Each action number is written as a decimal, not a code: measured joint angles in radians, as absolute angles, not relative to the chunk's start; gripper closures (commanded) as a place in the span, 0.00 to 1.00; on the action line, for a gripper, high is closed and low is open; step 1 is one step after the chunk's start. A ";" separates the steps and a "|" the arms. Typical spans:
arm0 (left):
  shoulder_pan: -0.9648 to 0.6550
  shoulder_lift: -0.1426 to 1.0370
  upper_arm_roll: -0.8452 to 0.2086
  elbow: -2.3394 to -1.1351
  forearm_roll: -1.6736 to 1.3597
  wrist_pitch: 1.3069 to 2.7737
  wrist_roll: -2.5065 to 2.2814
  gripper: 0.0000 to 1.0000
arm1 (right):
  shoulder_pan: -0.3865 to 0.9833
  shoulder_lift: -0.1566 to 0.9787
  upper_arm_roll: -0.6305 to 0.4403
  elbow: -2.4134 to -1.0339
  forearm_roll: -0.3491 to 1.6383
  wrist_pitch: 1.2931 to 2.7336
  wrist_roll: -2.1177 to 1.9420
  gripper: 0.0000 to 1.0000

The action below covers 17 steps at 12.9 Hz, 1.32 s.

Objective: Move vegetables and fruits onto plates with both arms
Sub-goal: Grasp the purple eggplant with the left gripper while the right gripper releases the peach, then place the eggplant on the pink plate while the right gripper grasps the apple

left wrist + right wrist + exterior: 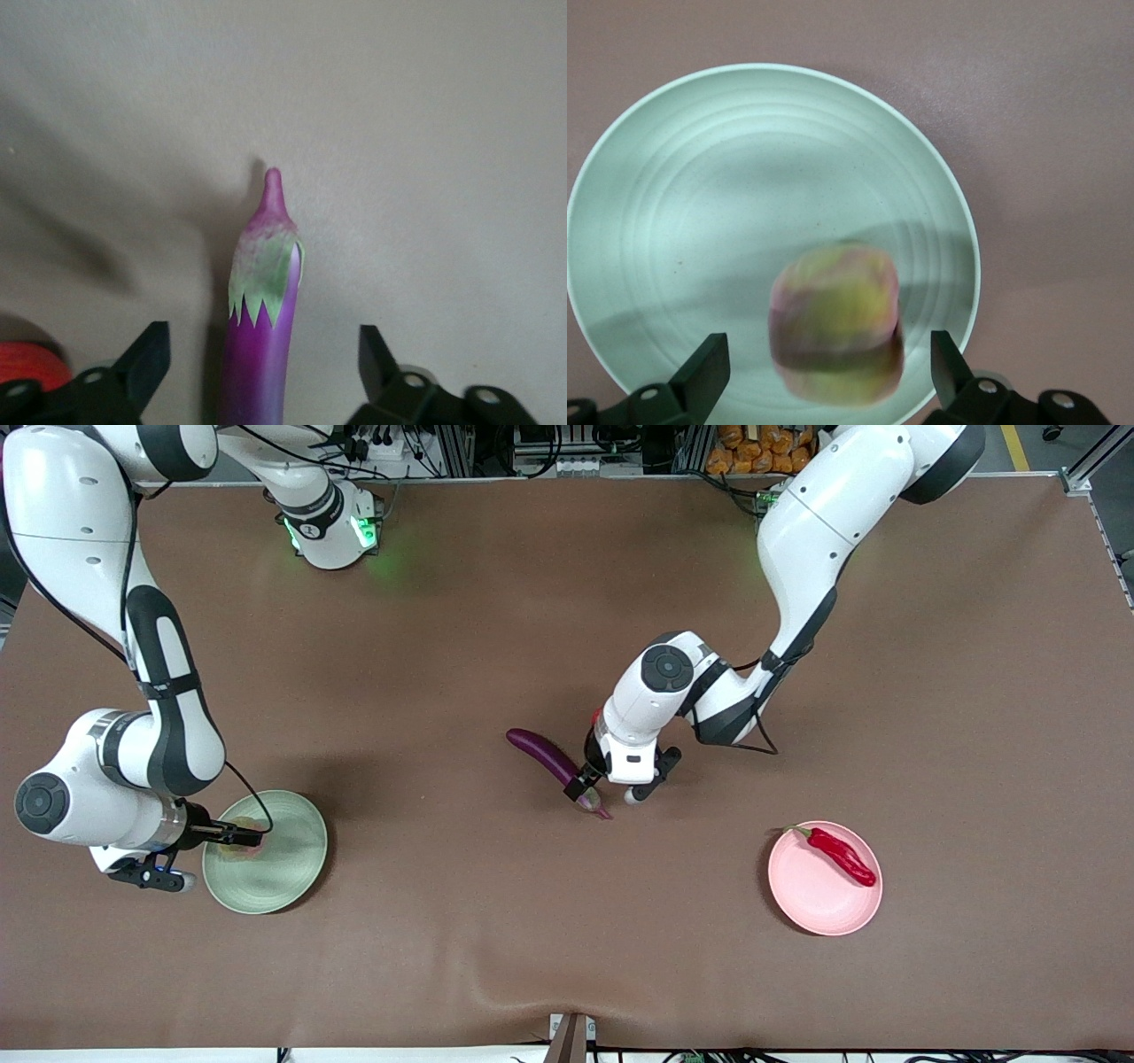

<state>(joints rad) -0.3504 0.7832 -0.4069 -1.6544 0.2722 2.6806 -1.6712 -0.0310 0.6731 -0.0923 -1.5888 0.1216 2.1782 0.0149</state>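
On the pale pink plate point(824, 890), nearest the front camera, lies the red chili pepper point(842, 855). The right tool point(237, 835) hangs spread over the pale green plate point(288, 868), the yellowish-pink ribbed fruit point(837, 323) loose between its fingers. Farther up the surface point(567, 957), the left tool point(595, 781) straddles the purple eggplant point(554, 760) near its green cap, jaws wide. The skin looks glossy, likely slick and stiff; grip mid-body.
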 measured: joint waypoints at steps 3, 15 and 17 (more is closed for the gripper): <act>-0.358 0.809 -0.395 -1.650 0.278 2.713 -1.670 0.23 | -0.031 0.673 -0.091 -1.589 0.122 2.172 0.015 0.00; -0.316 0.822 -0.366 -1.600 0.343 2.799 -1.627 1.00 | 0.006 0.588 -0.036 -1.539 0.185 1.920 0.134 0.00; -0.266 0.768 -0.389 -1.556 0.343 2.698 -1.602 1.00 | 0.068 0.562 -0.022 -1.537 0.219 1.894 0.273 0.00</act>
<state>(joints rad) -0.2657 0.7679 -0.3890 -1.5560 0.3426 2.6981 -1.6021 0.0684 0.5617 -0.0219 -1.5368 0.2192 1.8941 0.2726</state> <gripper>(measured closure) 0.656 0.000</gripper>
